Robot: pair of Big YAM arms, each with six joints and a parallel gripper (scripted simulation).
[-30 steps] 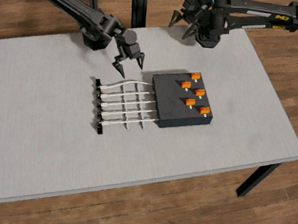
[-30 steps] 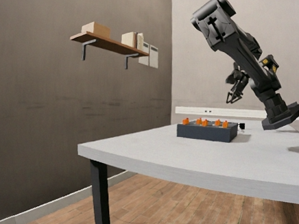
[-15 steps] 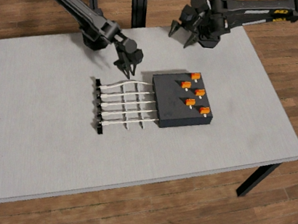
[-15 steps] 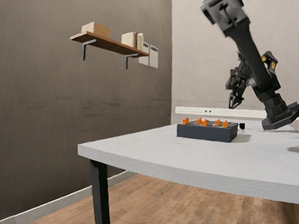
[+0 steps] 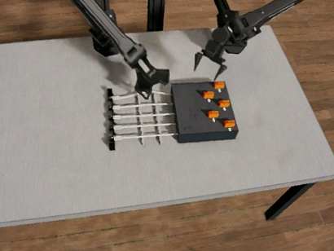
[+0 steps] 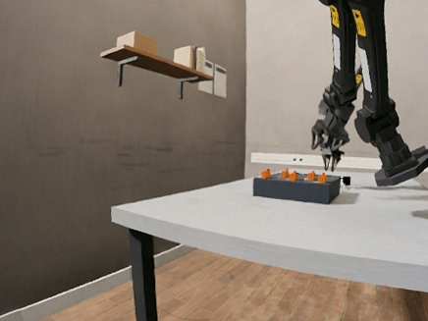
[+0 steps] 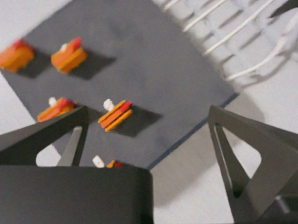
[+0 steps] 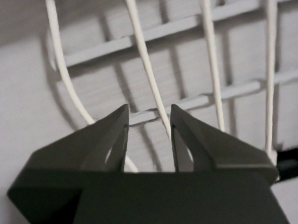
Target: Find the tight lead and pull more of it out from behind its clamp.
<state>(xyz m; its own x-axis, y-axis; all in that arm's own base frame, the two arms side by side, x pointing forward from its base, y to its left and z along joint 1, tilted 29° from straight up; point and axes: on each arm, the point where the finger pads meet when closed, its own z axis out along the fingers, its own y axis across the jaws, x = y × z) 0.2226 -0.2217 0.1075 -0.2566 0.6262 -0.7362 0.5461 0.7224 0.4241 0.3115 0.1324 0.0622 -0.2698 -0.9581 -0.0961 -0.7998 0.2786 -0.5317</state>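
A dark box (image 5: 203,112) carries five orange handles, among them the farthest handle (image 5: 219,85) and the nearest handle (image 5: 229,123). Five white leads (image 5: 144,118) run from the box to a black port strip (image 5: 110,119). My right gripper (image 5: 144,95) is down at the far leads. In the right wrist view its fingers are narrowed and straddle one lead (image 8: 150,75) with a gap on each side. The lead beside it (image 8: 62,80) bows sideways. My left gripper (image 5: 207,67) is wide open above the box's far edge; the left wrist view (image 7: 147,115) shows it above the handles (image 7: 115,114).
Two pale cross bars (image 5: 140,119) lie under the leads between the port strip and the box. From the side, the box (image 6: 297,187) sits low on the table with the left gripper (image 6: 329,161) just above it. A wall shelf (image 6: 156,63) is far off.
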